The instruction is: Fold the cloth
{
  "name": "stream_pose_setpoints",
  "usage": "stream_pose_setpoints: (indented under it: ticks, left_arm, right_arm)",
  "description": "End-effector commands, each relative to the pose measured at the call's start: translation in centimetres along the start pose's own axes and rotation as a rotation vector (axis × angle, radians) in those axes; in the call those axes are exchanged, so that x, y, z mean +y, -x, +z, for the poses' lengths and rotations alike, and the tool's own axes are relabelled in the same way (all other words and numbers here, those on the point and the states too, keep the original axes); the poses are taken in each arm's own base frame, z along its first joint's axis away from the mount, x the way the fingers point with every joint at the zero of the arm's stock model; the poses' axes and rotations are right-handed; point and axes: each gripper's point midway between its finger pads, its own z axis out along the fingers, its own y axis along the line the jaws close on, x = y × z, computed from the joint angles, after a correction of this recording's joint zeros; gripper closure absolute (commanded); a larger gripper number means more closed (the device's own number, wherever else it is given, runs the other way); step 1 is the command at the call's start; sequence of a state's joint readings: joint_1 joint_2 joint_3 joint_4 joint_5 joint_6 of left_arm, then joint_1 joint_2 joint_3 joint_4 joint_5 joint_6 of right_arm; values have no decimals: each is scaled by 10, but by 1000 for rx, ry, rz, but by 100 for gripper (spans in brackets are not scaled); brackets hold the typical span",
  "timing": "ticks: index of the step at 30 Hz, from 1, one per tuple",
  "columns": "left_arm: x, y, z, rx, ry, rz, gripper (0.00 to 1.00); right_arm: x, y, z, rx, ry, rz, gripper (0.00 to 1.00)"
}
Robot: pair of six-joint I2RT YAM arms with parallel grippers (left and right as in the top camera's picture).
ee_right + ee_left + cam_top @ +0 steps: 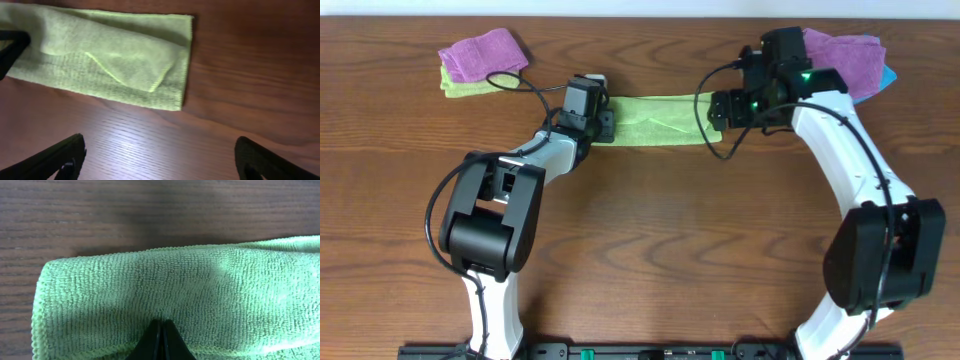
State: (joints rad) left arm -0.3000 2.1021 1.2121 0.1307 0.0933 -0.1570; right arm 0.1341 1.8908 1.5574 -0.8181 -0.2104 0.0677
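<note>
Lying as a long narrow strip on the desk [640,250], the cloth [655,120] runs left to right between the two arms, and that long axis is what the coming fold depends on. The strip already looks doubled lengthwise, so the remaining step is judged to be bringing one short end over toward the other.

At the cloth's left end the left claw [604,122] is closed tight. In its wrist view the two tips [161,332] meet in a point over the cloth's near hem, and they appear to pinch that edge rather than merely rest on it.

Just off the cloth's right end the right claw [720,112] stands wide apart with nothing between its fingers. In the right wrist view the gap [160,155] frames bare wood, and the cloth's right short edge [186,60] lies ahead of it, clear of both fingers. The top layer at that end is rumpled, with a slanted crease.

Each claw is therefore nearest to its own end of the cloth. The right one would have to reach forward and close on the right short edge before it could carry that edge along the strip toward the pinned left end.
</note>
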Motion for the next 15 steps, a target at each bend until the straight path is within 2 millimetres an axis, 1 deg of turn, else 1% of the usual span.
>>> stream_pose_setpoints:
  ticks: [1,3,7,11,15]
  left_arm:
    - [-7,-15,5,51,-1,18,94]
    - [-5,-17,5,55,17,21,94]
    - [-5,-16,5,54,22,23,94]
    - [-5,-18,5,59,23,22,94]
    - [-5,-18,5,60,23,22,94]
  right_arm:
    - [-16,-8,9,32,8,38,2]
    - [-16,-14,16,55,66,58,1]
    - [-7,-20,35,90,237,101,1]
    - [-5,-30,52,139,329,136,1]
    - [-1,-32,61,147,376,133,1]
